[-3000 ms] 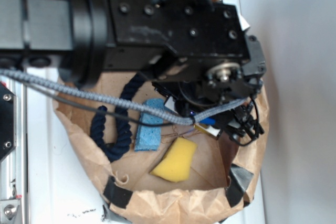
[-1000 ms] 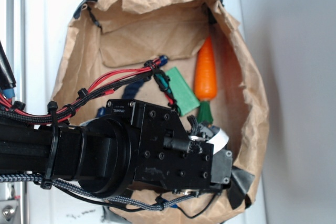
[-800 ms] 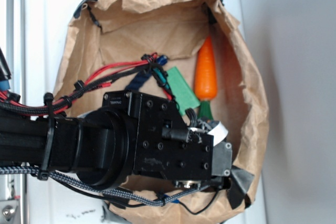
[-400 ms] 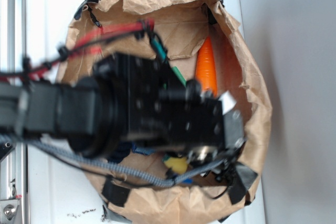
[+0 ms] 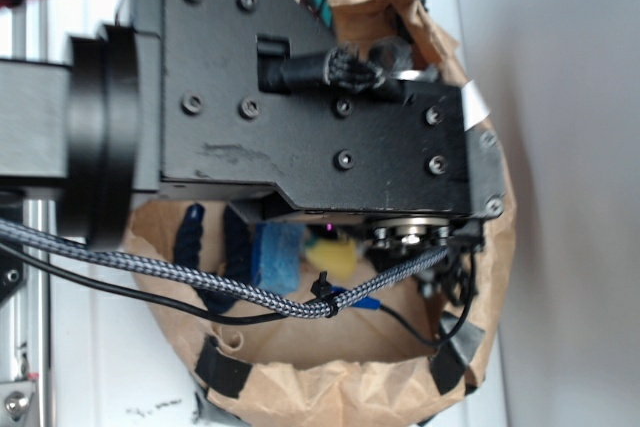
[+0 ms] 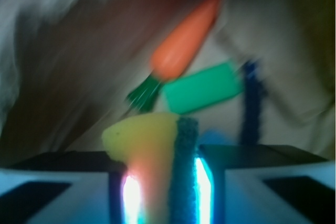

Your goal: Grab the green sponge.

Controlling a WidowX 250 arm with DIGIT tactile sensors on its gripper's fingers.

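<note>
In the wrist view the green sponge (image 6: 202, 87) lies flat on the brown paper ahead of my gripper (image 6: 163, 182), apart from it. My gripper is shut on a yellow sponge (image 6: 144, 140) that has a dark scouring layer (image 6: 184, 171) on its right face. This yellow sponge stands up between the two fingers. In the exterior view the arm (image 5: 300, 97) hides the green sponge, and only a bit of the yellow sponge (image 5: 335, 252) shows under the wrist.
An orange toy carrot (image 6: 186, 38) with green leaves lies just beyond the green sponge. A dark blue rope (image 6: 251, 103) runs to its right. A light-blue sponge (image 5: 277, 255) and the rope (image 5: 190, 237) lie in the brown paper bag (image 5: 340, 387), whose walls surround everything.
The arm has risen toward the exterior camera and shifted up the picture. It now covers the green sponge and carrot, which showed a second ago. The yellow sponge came along in the jaws.
</note>
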